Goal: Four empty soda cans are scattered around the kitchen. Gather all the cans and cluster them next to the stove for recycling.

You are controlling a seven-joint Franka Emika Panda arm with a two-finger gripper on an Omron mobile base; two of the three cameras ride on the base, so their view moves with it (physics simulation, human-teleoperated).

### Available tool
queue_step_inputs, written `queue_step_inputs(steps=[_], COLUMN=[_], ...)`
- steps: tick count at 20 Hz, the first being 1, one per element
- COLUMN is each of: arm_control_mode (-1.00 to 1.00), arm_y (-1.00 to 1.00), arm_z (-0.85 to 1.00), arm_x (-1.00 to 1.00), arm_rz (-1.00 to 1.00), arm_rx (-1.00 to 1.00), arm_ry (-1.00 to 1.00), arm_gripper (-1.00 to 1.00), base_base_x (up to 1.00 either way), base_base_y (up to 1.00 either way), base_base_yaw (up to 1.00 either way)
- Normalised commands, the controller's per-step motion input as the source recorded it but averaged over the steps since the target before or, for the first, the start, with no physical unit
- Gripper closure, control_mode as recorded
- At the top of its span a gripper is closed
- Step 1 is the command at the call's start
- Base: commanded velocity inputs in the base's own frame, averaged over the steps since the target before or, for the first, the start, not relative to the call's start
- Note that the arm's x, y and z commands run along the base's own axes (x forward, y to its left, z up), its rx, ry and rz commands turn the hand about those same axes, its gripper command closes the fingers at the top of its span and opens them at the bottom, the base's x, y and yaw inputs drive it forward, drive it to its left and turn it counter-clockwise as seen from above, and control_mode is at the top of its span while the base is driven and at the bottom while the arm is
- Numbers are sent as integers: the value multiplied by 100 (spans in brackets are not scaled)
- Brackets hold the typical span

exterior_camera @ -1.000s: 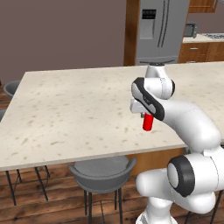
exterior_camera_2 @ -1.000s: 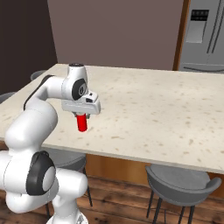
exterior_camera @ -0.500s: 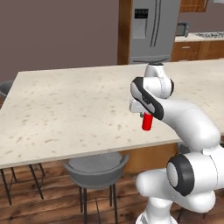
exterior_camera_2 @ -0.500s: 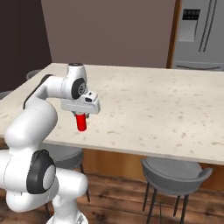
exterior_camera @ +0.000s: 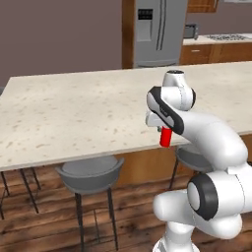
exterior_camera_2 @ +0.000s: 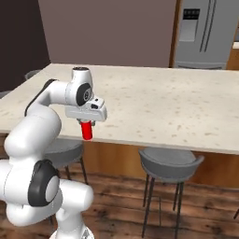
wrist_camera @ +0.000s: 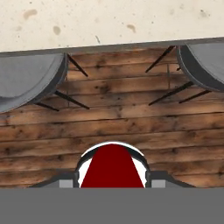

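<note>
A red soda can [exterior_camera: 166, 138] hangs upright from my gripper [exterior_camera: 165, 131], which is shut on its top. From the right base view the can [exterior_camera_2: 86, 130] and gripper [exterior_camera_2: 87, 123] sit just past the near edge of the island. In the hand view the can [wrist_camera: 112, 169] sits between the two fingertips [wrist_camera: 67, 181], with wooden floor beneath it. The stove [exterior_camera: 224, 37] is small and far off on the back counter at the upper right.
The long pale stone island [exterior_camera: 74, 115] stretches ahead, its edge [wrist_camera: 109, 47] right by the hand. Grey bar stools [exterior_camera: 91, 172] [exterior_camera_2: 170, 161] stand under its near side. A steel fridge [exterior_camera: 160, 32] stands against the back wall.
The whole scene has shifted as the base drives: the island has slid and the fridge has moved across the view. The arm keeps its pose, with the red can still gripped.
</note>
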Motion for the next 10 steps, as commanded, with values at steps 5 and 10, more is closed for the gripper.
queue_step_inputs(steps=[5,10], arm_control_mode=[100,100], arm_y=[0,0], arm_z=[0,0], arm_x=[0,0], arm_rz=[0,0], arm_rx=[0,0], arm_ry=[0,0], arm_gripper=[100,100], base_base_x=[-54,-26], base_base_y=[-77,-87], base_base_yaw=[-3,0])
